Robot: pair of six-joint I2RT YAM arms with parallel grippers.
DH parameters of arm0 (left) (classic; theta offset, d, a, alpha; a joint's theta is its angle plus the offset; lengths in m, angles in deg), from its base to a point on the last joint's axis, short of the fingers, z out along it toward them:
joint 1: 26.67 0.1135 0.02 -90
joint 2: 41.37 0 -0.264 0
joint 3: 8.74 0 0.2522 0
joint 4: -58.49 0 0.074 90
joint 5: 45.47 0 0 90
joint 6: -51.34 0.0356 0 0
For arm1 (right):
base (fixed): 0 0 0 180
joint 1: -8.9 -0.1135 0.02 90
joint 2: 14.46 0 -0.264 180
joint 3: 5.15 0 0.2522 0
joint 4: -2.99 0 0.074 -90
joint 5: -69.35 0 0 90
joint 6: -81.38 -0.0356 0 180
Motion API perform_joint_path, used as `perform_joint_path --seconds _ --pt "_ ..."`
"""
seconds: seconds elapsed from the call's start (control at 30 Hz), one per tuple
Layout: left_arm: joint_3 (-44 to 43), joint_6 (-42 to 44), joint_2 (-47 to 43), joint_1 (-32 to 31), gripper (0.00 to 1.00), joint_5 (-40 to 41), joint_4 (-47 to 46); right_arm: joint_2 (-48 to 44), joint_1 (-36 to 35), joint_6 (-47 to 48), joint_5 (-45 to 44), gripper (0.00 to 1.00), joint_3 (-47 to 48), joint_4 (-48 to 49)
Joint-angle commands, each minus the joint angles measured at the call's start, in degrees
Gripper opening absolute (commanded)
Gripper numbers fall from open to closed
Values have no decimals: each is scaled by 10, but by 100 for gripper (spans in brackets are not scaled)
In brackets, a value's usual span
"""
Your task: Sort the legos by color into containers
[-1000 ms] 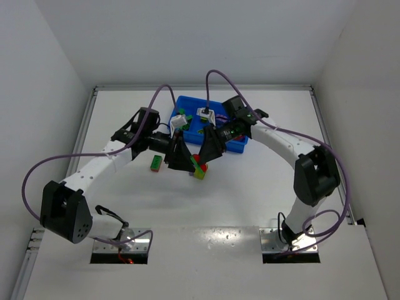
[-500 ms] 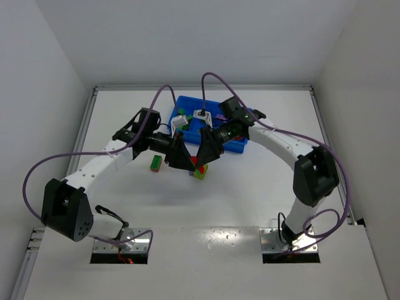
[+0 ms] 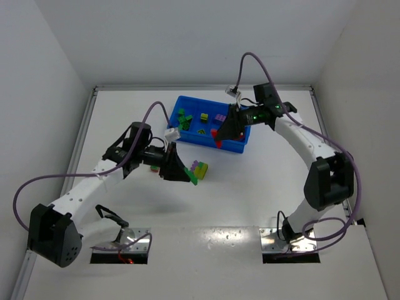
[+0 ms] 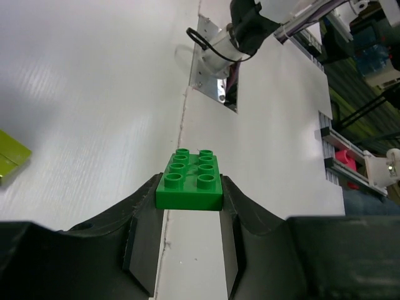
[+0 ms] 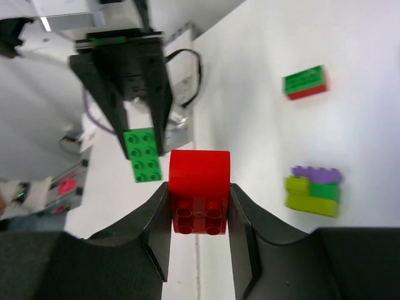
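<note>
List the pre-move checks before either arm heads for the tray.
1. Left tool clamped on green studded plastic brick: ok.
2. Right tool clamped on red studded plastic brick: ok.
3. Right tool over blue plastic compartment tray in top view: ok.
4. Compartment beneath it: cannot tell.
5. Tools apart: ok.
6. All bricks sorted: not ok; purple and yellow-green brick cluster and green-on-red brick pair lie outside the tray.

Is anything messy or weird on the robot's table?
Nothing is spilled or broken. Two lumps lie on the table outside the blue tray with colours stuck together: a purple, green and yellow-green cluster and a green-on-red pair.
</note>
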Motion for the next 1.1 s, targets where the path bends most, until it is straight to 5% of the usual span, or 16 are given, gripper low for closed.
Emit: perform_joint_path --seconds 0.0,0.37,0.73,0.87,1.0,1.07 --pt "0 -3 -28 2 0 23 -25 -22 22 8 -31 4 -12 22" --pt "-95 -16 5 24 0 307 -9 -6 60 -37 -480 4 -85 179" --pt "-167 -27 93 24 0 392 -9 92 60 -53 -574 6 -53 222" --pt "-180 -27 118 24 0 398 -9 106 60 -53 -581 20 -53 242" --pt "-212 -27 150 24 0 421 -9 122 60 -58 -598 54 -46 242" --pt "-229 -20 167 24 0 434 -15 122 60 -64 -598 62 -46 242"
